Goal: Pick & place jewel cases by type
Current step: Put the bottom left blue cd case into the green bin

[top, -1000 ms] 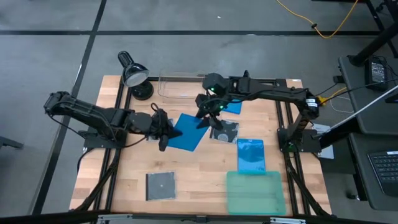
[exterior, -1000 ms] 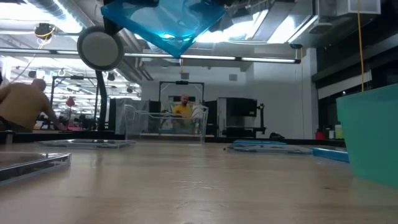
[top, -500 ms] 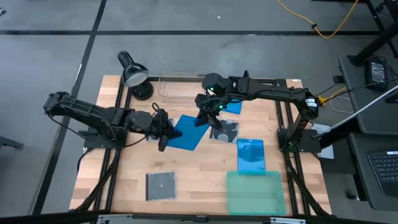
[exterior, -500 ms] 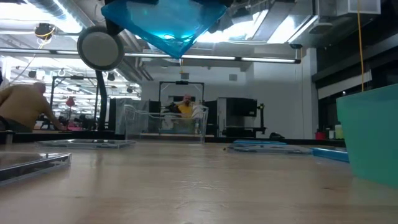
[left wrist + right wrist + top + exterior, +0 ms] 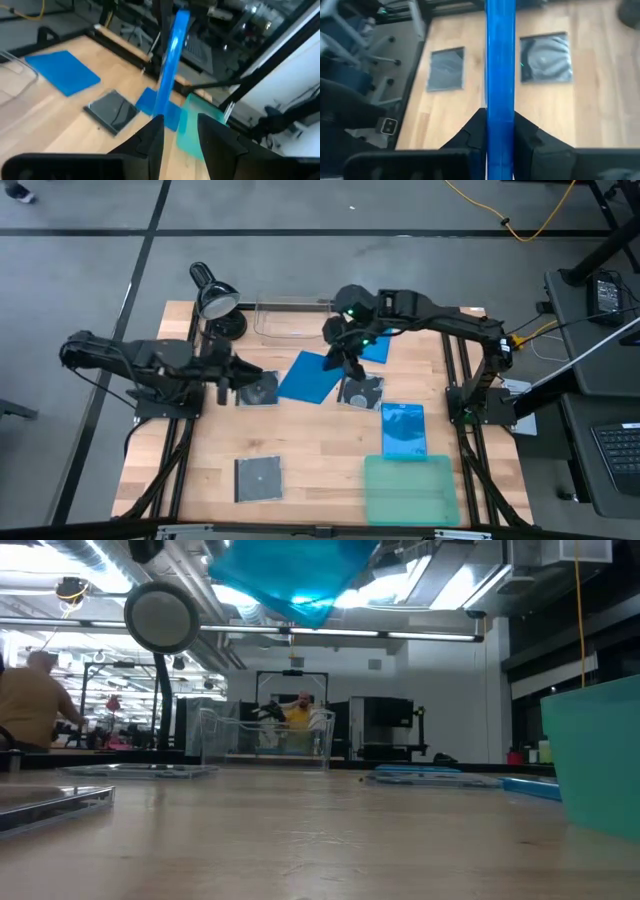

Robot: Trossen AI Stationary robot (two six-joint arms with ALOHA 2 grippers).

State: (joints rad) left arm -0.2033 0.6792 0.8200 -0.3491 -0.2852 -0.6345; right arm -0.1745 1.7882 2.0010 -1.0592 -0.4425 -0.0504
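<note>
Grey cases (image 5: 361, 391) beneath blue case (image 5: 310, 377)

The lifted blue jewel case (image 5: 290, 575) is cut off by the low view's top edge.

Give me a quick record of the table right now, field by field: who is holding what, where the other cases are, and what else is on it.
held case: blue jewel case, lifted off the table, edge-on in both wrist views
right claw: shut on the blue jewel case
left claw: open, beside the case's edge, not gripping it
blue cases lying flat: one by the teal tray, one at the back
square disc cases: three
other: desk lamp, clear bin
</note>
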